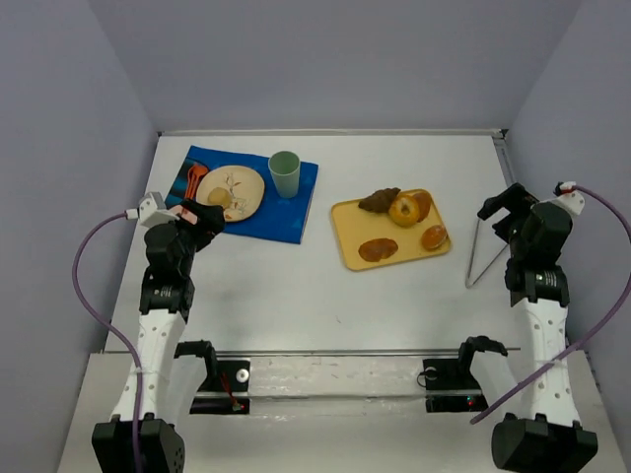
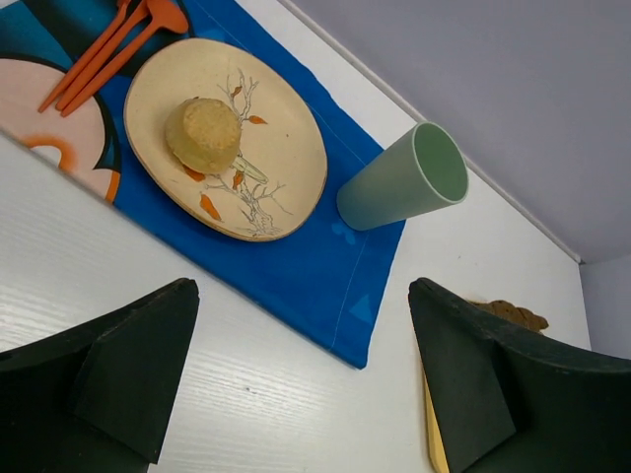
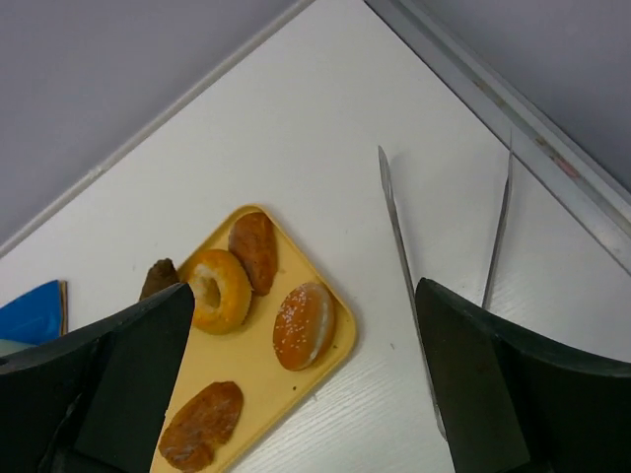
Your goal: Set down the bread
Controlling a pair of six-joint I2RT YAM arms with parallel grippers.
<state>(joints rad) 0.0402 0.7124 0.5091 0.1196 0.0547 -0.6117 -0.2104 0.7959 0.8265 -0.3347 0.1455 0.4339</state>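
The bread (image 2: 202, 135) is sitting on the round plate (image 2: 286, 148), which is lying on the blue mat (image 2: 325, 266) beside the green cup (image 2: 394, 187), so I am judging the placing as done. My left fingers (image 2: 128, 374) are hanging near the plate, wide open and holding nothing. My right fingers (image 3: 118, 384) are also standing fully open and empty above the table (image 3: 325, 128), over the tongs (image 3: 399, 246). I am thinking only the drawing back is left.
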